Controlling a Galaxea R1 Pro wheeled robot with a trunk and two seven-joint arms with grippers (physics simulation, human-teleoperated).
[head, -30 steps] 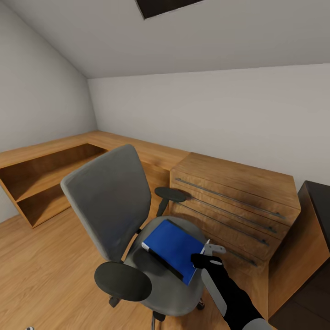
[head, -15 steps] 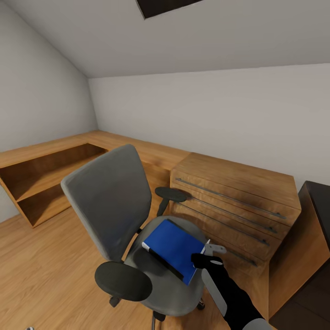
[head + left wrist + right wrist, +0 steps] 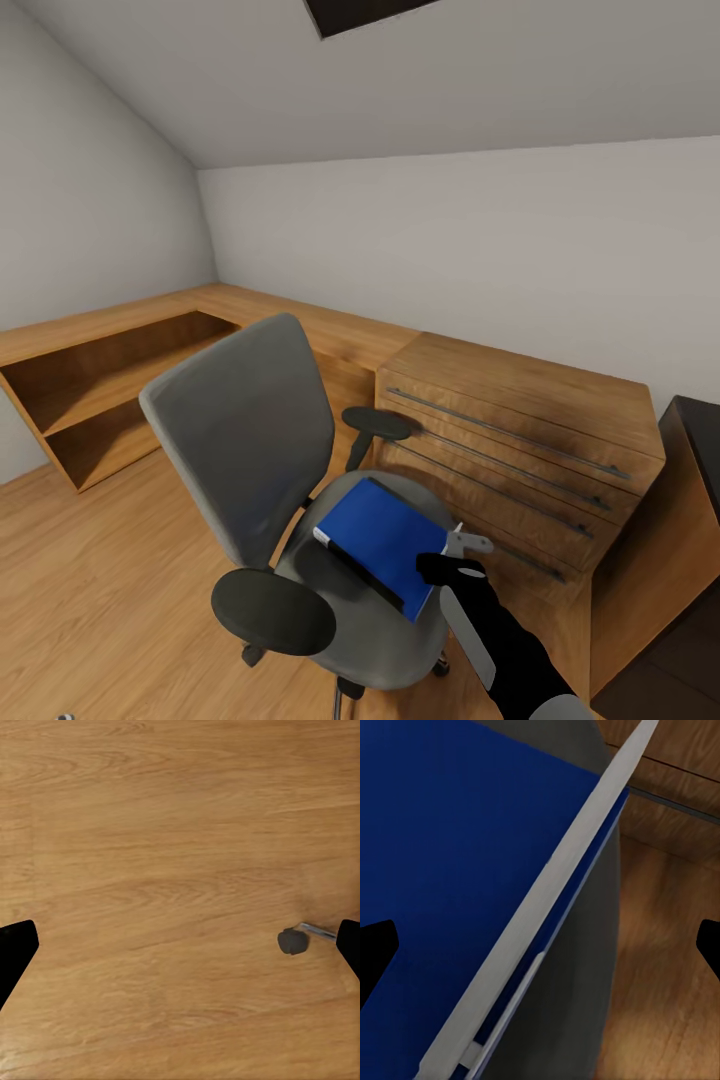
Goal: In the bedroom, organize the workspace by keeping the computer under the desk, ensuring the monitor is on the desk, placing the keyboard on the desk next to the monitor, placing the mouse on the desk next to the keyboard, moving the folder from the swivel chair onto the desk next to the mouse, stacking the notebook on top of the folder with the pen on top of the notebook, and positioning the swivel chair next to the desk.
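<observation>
Folder [image 3: 381, 540] on swivel chair [image 3: 250, 450] seat; wooden chest [image 3: 510, 450] just behind; right gripper [image 3: 455, 560] spread at folder's edge.

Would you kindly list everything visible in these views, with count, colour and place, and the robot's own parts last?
swivel chair: one, grey back and seat with black armrests, on the wooden floor in front of the chest.
folder: one, bright blue with a dark edge, lying flat on the chair's seat.
wooden chest: one, light wood with long bar handles, against the wall right of the chair.
low shelf unit: one, light wood, open-fronted, along the left wall.
desk: one, black, a corner at the right edge.
casters: at least two, dark grey, on the floor.
right gripper: one, black arm with grey fingers, at the folder's near right edge; whether it grips is unclear.
</observation>
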